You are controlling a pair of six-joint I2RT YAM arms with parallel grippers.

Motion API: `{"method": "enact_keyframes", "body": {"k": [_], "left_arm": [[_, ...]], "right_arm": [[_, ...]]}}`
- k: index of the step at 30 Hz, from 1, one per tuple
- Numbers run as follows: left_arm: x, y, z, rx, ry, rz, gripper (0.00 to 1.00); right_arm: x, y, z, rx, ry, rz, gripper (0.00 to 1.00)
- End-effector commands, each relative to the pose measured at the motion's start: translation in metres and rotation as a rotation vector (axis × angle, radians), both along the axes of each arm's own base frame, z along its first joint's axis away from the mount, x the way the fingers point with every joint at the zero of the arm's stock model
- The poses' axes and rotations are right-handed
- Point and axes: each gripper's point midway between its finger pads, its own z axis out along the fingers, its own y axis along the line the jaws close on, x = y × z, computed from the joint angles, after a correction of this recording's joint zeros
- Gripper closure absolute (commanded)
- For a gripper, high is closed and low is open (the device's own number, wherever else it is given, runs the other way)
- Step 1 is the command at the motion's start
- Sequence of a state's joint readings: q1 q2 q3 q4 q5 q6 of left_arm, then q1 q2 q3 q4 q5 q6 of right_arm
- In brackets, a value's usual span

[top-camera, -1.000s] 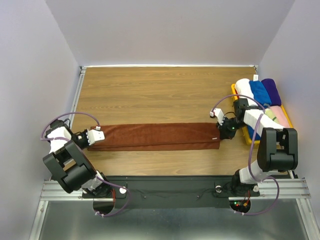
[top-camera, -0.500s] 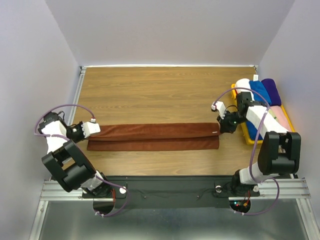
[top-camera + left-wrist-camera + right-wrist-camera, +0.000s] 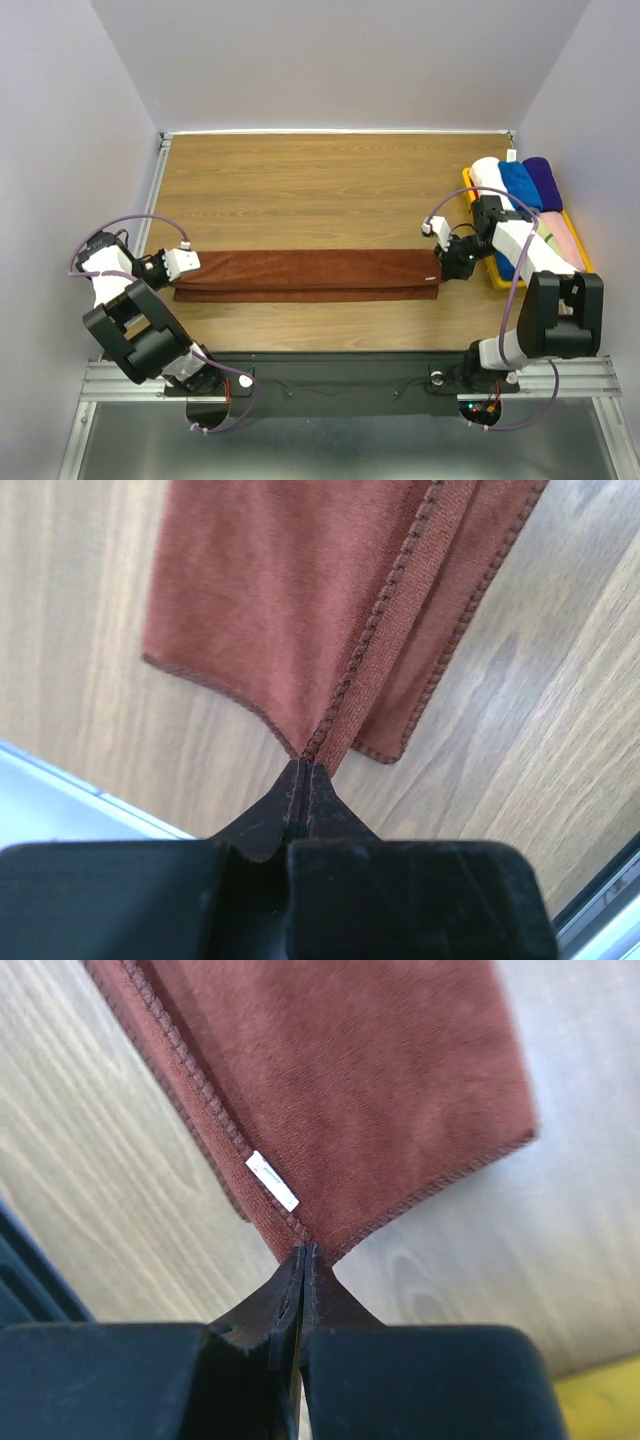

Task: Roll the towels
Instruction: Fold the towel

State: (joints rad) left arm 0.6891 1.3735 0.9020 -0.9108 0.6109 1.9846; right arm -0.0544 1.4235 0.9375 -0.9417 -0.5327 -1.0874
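Two big things fill the overhead view: the brown wood-grain table (image 3: 300,180) and, across its near half, the long rust-brown cloth towel (image 3: 310,272), folded lengthwise into a narrow strip that runs from the left side almost to the right. At the right edge a yellow plastic tray (image 3: 467,178) holds rolled towels in white (image 3: 487,172), blue (image 3: 518,180), purple (image 3: 543,172) and pink (image 3: 562,232), just beside the strip's right end. The left gripper (image 3: 190,262) is at the strip's left end and the right gripper (image 3: 440,262) at its right end. In each wrist view the jaws are pressed fully together with a corner of the cloth pinched at the very tips, so both have a firm but small bite. The stitched hems in the left wrist view sit close together but not lined up, and a lower layer shows along the near edge. The step in hand looks like finishing the lengthwise fold before any rolling starts. To do it well, both ends should probably come down together under equal, light tension, so the middle neither sags nor wrinkles. The upper hem should land on the lower one before either grip lets go. Pulling harder risks slipping such a shallow pinch. The small white fabric label (image 3: 272,1180) lies by the hem near the right corner and would best end up inside the roll.
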Motion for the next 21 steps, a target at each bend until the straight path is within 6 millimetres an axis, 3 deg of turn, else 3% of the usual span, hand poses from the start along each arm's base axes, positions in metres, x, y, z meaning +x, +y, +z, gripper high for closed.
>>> {"method": "enact_keyframes", "body": {"k": [1,6,8,10,14,16,21], "left_arm": [[-0.002,0.005,-0.014,0.041,-0.003,-0.057,1.00],[-0.005,0.008,-0.025,0.053,0.020,-0.031,1.00],[-0.008,0.009,-0.028,0.063,0.032,-0.031,1.00],[-0.008,0.011,-0.028,0.070,0.032,-0.017,0.74],[-0.010,0.007,-0.020,0.051,0.035,-0.016,0.64],[-0.008,0.004,-0.010,0.038,0.017,-0.027,0.52],[0.004,-0.006,0.021,-0.032,-0.054,0.040,0.36]], "right_arm": [[-0.004,-0.004,-0.013,-0.004,0.039,0.009,0.99],[0.001,-0.001,-0.024,0.016,0.078,-0.008,0.99],[0.003,-0.001,-0.023,0.017,0.080,-0.012,0.95],[0.000,-0.002,-0.022,0.007,0.073,-0.007,0.84],[-0.001,-0.001,-0.005,0.011,0.026,-0.007,0.58],[0.000,0.000,0.006,0.016,0.002,-0.018,0.43],[0.019,0.008,0.034,0.071,-0.025,-0.085,0.42]]}}
